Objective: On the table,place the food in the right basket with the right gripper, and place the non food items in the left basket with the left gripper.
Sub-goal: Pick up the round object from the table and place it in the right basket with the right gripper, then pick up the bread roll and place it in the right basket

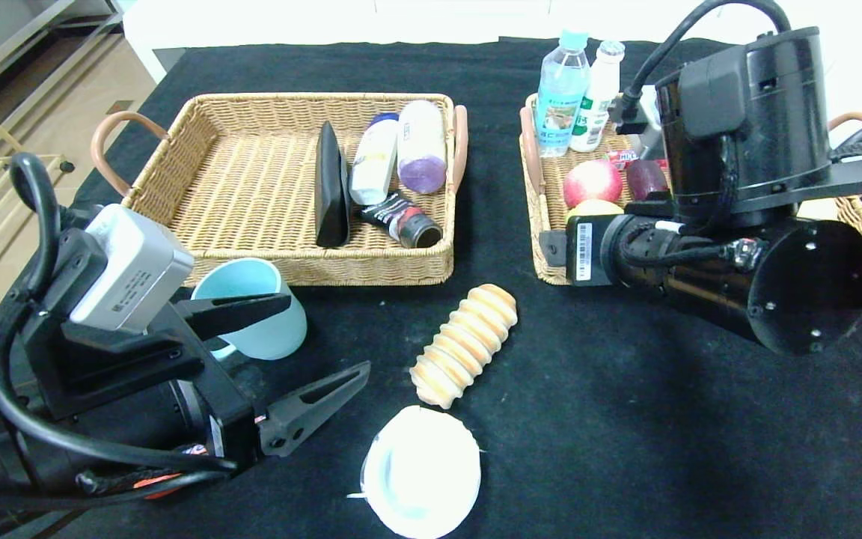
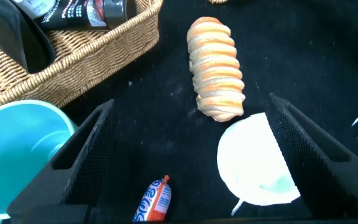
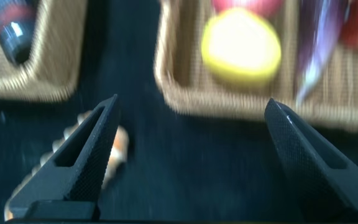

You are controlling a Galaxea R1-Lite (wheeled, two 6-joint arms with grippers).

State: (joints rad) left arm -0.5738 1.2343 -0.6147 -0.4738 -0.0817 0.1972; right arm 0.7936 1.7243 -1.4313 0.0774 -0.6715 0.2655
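The table [image 1: 625, 449] wears a fuzzy black cloth with lint specks all over. The left end effector [image 1: 326, 340] hangs low at the near left with its pointed black fingers spread wide and nothing between them; the smooth teal mug [image 1: 255, 307] stands upright right by the upper finger. In the left wrist view a crinkly orange sausage [image 2: 154, 200] lies on the cloth between the fingers. The ridged tan roll [image 1: 463, 344] sits mid-table, its near end just beside the round white lid [image 1: 421, 471].

The left basket [image 1: 251, 202], woven tan wicker with brown loop handles, holds a flat black slab, two white bottles and a dark tube. The right basket [image 1: 543, 202] holds a clear bottle, a white bottle, a pink-red peach [image 1: 592, 182] and a yellow fruit. The right end effector [image 3: 191, 162] hovers at that basket's near edge, fingers wide apart and empty.
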